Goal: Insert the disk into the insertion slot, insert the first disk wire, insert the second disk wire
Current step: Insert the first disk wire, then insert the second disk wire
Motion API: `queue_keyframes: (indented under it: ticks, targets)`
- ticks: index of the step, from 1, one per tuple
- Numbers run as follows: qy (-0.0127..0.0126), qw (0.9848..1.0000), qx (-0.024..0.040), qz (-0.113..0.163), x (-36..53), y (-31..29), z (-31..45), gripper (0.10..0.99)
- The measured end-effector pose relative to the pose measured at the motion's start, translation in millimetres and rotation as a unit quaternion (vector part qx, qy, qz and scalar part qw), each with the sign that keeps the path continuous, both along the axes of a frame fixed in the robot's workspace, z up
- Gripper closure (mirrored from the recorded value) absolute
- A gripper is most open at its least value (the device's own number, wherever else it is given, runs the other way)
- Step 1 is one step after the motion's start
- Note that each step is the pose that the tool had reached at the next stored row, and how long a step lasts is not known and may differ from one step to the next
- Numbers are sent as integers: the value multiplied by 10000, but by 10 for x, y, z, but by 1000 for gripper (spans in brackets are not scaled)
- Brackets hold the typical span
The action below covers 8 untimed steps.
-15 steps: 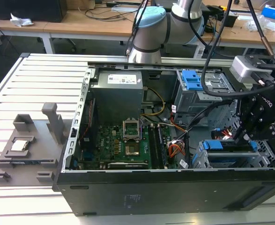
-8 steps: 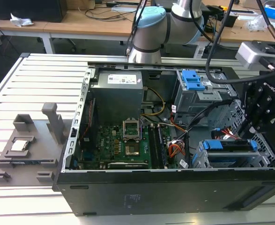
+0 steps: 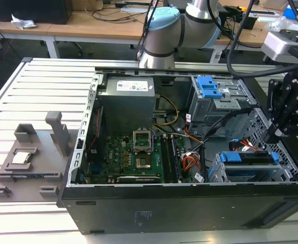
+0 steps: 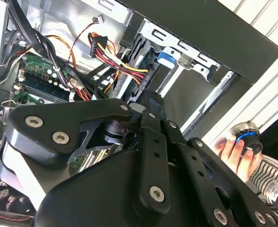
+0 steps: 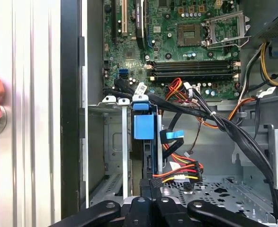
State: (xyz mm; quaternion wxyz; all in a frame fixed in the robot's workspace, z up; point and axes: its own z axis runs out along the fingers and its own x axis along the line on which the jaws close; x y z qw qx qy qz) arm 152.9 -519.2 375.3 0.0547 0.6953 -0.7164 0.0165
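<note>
The disk point(image 3: 250, 158), in its bright blue carrier, lies in the insertion slot point(image 3: 217, 174), the silver drive cage at the case's front corner on the exterior view's right. In the first wrist view the carrier's blue end point(image 5: 143, 125) faces the motherboard. My black gripper point(image 3: 271, 136) hangs over the disk's other end. Its fingers are shut on nothing, and the black plug of the red, yellow and black disk wire point(image 5: 181, 176) is by the disk's edge just beyond the gripper point(image 4: 150, 99). A blue flat wire point(image 5: 172, 136) hangs loose beside the disk.
The open case holds a motherboard point(image 3: 133, 152), a power supply point(image 3: 128, 101) and a taller bay unit with a blue latch point(image 3: 209, 86). Black cable bundles point(image 5: 233, 132) cross close to the cage. A person's hand point(image 4: 231, 149) rests on a blue-lit knob. A grey fixture point(image 3: 27, 157) lies on the table.
</note>
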Motion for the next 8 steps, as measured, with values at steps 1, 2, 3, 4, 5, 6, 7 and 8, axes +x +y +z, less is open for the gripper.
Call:
queue_keyframes:
  ticks: [1,2,3,4,5,6,7,8]
  targets:
    - [0,10000,0,0,0,0,1,980]
    - [0,10000,0,0,0,0,1,980]
    - [0,10000,-1,0,0,0,2,980]
    - [0,10000,-1,0,0,0,3,980]
    - [0,10000,0,0,0,0,3,980]
    - [0,10000,0,0,0,0,4,980]
    - [0,10000,-1,0,0,0,5,980]
    - [0,10000,0,0,0,0,6,973]
